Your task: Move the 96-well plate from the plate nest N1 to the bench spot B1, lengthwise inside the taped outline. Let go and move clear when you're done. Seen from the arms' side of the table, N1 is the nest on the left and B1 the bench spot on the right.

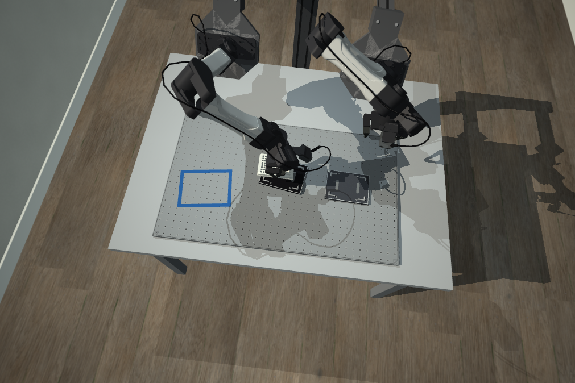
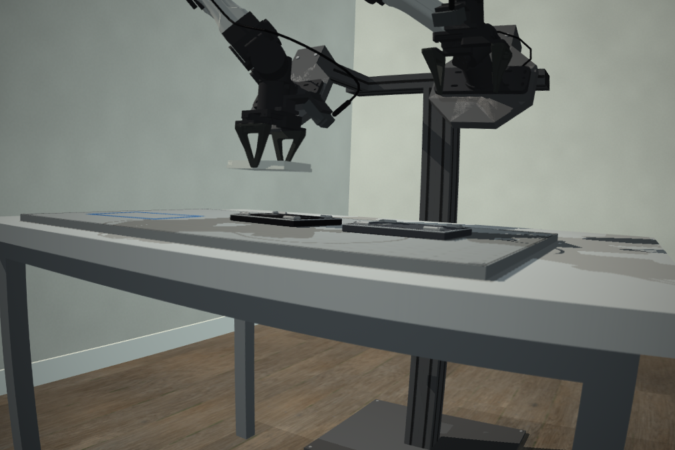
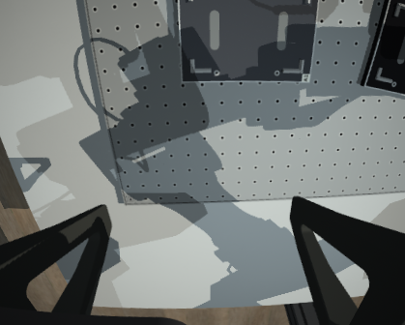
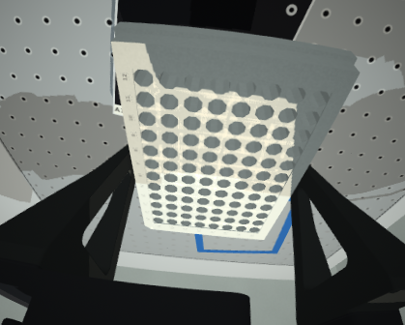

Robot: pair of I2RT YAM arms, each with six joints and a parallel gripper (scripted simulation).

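Right pincer [image 1: 280, 171] [image 2: 270, 163] [image 4: 219, 170] pinches the 96-well plate [image 1: 261, 165] [image 2: 296, 165] [image 4: 208, 145] across its width, one finger against each long side. Plate is in the air, close to level, wells up. Exterior view shows a gap under it, above the middle nest [image 1: 292, 189] [image 2: 295, 223] [image 3: 396, 63] [image 4: 179, 12]; from the top it overlaps that nest in part. Wrist view: well openings plain over most of the face, shade across the end nearest the nest.

Left pincer [image 1: 377, 140] [image 2: 466, 90] [image 3: 199, 203] is spread wide, nothing between its fingers. It hangs over the arms' side of the worktop [image 1: 139, 216] [image 2: 242, 270] [image 3: 169, 271] [image 4: 179, 273], well apart from the plate.

Nest N1 [image 1: 347, 186] [image 2: 406, 232] [image 3: 248, 53]: dark, flat, slotted, no plate in it. It sits on the perforated board [image 1: 197, 225] [image 2: 295, 249] [image 3: 275, 145] [image 4: 43, 48], near the middle nest, the two apart. Middle nest sits turned a little relative to N1.

Bench spot B1, the blue taped outline [image 1: 205, 171] [image 2: 181, 217] [image 4: 239, 251], lies on the same board, on the far side of the middle nest from N1. No plate inside it; the plate is out of N1 and not yet down.
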